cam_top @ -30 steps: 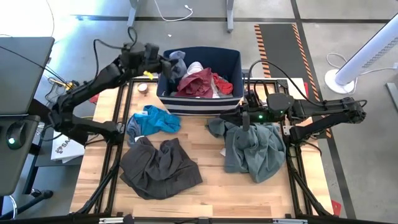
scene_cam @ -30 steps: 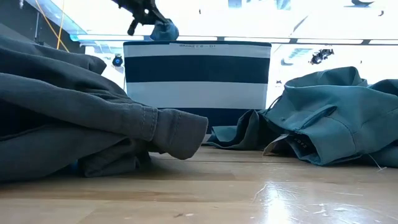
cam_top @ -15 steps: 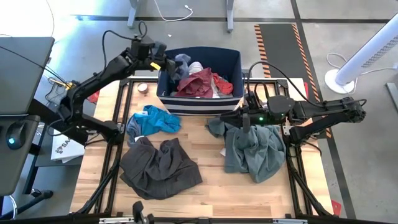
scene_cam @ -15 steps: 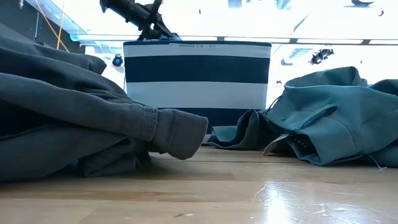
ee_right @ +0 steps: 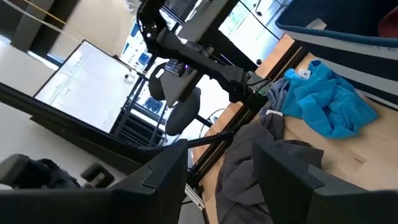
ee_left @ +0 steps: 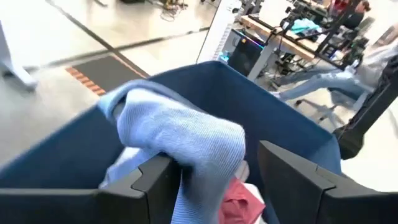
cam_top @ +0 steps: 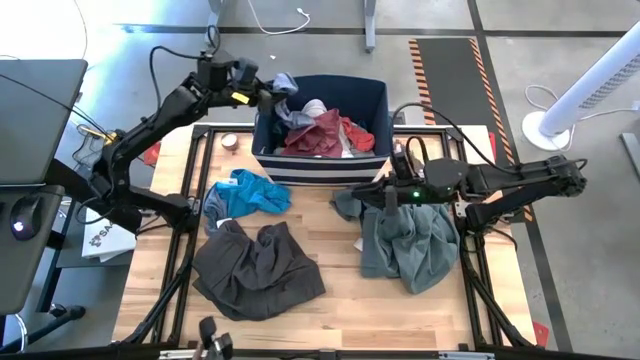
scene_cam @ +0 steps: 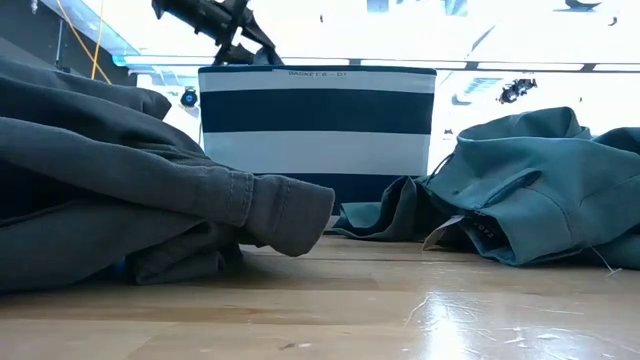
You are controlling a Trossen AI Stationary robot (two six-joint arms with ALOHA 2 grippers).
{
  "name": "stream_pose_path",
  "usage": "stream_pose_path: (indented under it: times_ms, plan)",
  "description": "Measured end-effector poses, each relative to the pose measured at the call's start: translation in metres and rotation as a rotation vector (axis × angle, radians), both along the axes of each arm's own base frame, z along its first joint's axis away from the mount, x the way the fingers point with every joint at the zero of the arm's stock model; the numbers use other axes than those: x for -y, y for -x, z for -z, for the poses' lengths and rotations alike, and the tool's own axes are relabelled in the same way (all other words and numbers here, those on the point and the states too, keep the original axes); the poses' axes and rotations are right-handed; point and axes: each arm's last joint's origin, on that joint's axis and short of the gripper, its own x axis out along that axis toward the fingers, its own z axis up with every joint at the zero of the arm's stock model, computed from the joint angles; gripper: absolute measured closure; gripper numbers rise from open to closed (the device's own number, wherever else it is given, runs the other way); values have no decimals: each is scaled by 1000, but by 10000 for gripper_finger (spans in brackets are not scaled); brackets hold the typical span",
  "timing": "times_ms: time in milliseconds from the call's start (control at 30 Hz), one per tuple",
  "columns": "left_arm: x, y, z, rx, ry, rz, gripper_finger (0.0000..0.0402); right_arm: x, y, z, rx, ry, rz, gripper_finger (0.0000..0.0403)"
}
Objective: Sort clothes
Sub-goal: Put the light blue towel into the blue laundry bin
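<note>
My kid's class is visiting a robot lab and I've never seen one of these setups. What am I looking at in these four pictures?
It is a two-armed robot sorting laundry at a wooden table. One picture looks straight down from above, one looks level across the tabletop, and two come from cameras on the arms' wrists. The left tool is over the edge of the striped bin, its fingers spread, with a light blue sock lying between them over the bin. The right tool hovers open above the grey-green shirt, holding nothing. Also on the table lie dark trousers and a bright blue garment. A maroon piece is already in the bin.
</note>
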Motion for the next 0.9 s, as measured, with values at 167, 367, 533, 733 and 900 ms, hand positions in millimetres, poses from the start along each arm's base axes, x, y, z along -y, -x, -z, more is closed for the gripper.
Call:
stream_pose_path:
  times_ms: [167,367,533,733,900]
  plan:
    - [17,17,-14,-46,-108,-13,206,-3,0,2,-15,7,11,225]
    - [31,17,-15,-182,-166,97,214,-2,0,3,-24,11,17,225]
    - [34,-9,-10,-428,-161,226,215,4,-1,3,-23,9,35,225]
    - [19,-24,-18,-622,-160,103,216,-2,0,3,-21,-8,13,225]
    - [20,-17,-33,-602,-100,122,216,-18,3,3,-20,1,-6,225]
